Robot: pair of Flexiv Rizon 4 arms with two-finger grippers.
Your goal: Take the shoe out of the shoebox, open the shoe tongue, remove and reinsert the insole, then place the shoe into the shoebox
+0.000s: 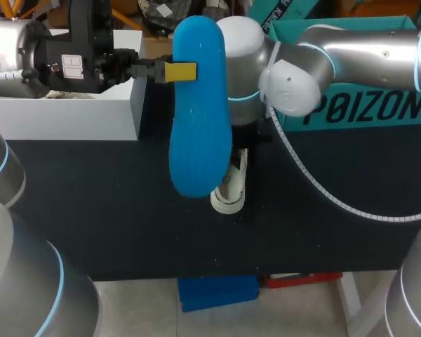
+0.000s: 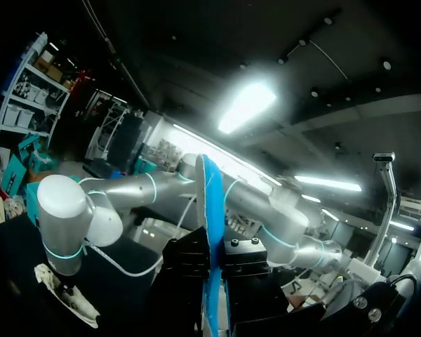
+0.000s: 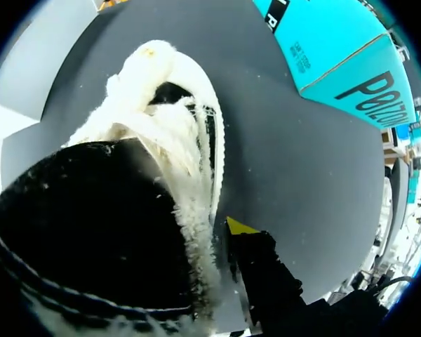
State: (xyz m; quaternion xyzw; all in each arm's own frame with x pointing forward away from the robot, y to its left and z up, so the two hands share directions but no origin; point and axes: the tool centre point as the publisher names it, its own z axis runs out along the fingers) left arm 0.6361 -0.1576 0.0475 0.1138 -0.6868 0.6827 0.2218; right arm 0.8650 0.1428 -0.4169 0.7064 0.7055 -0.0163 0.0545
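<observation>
- Left gripper (image 1: 177,71) is clamped on the edge of the blue insole (image 1: 200,105), holding it upright, high over the table (image 1: 91,203). Judged: it is out of the shoe and held ready for reinsertion.
- Shoe (image 1: 229,191) lies on the table beneath the insole.
- Right gripper (image 3: 236,229) is down at the shoe's fleece collar. Cannot tell its grip.
- Teal box (image 1: 365,105) stands behind, apart from the shoe.

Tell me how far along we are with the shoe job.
Done: the shoe is out on the table and the insole is removed. In hand: the left tool grips the insole in the air. Left: reinsert it, then box the shoe.
</observation>
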